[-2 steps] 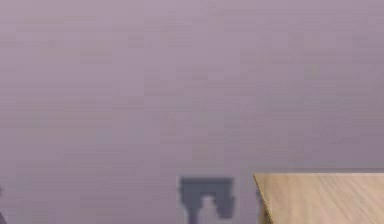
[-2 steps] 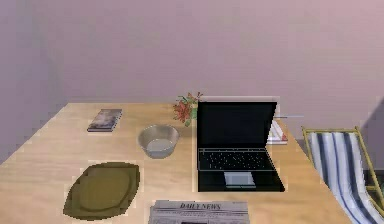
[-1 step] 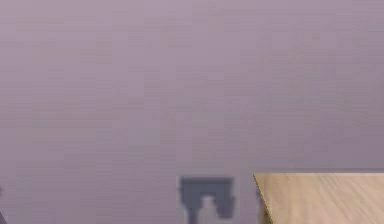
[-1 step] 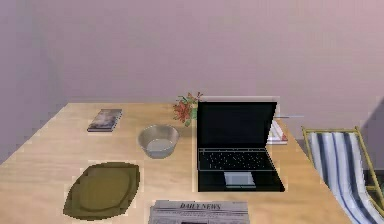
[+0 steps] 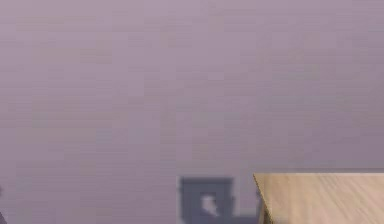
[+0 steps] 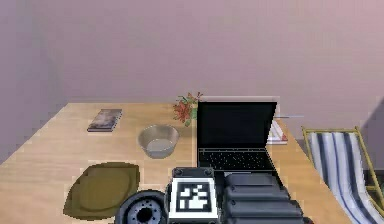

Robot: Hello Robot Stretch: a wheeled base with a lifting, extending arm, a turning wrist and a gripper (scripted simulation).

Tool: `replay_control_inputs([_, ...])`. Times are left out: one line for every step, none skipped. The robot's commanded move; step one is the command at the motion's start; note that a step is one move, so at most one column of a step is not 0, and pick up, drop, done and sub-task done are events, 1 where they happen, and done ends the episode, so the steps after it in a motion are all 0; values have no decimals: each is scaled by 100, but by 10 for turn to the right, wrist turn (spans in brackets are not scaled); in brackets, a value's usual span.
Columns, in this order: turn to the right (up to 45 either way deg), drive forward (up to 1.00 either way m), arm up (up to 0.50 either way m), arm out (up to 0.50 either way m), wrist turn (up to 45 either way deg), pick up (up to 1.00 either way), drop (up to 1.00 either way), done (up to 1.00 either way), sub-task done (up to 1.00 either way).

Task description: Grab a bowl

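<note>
A grey bowl (image 6: 158, 140) stands on the wooden table (image 6: 60, 150) in the arm side view, near the table's middle and just left of an open laptop. The arm's dark bar rises at the bottom edge with a white marked square (image 6: 193, 197) on it. Left of that square sits the gripper's dark round body (image 6: 142, 210), low in the picture and nearer than the bowl. I cannot make out its far end, so I cannot tell whether it holds anything.
A black laptop (image 6: 236, 135) stands open right of the bowl. A small red-flowered plant (image 6: 185, 108), a book (image 6: 104, 120) and an olive plate (image 6: 102, 188) share the table. A striped deck chair (image 6: 345, 165) stands at the right. The table's corner (image 5: 320, 198) meets a plain wall.
</note>
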Motion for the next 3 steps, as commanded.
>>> replay_control_inputs([0, 0, 0, 38, 0, 0, 0, 0, 0])
replay_control_inputs([0, 0, 0, 0, 450, 0, 0, 0, 0])
replay_control_inputs([0, 0, 0, 0, 450, 0, 0, 0, 0])
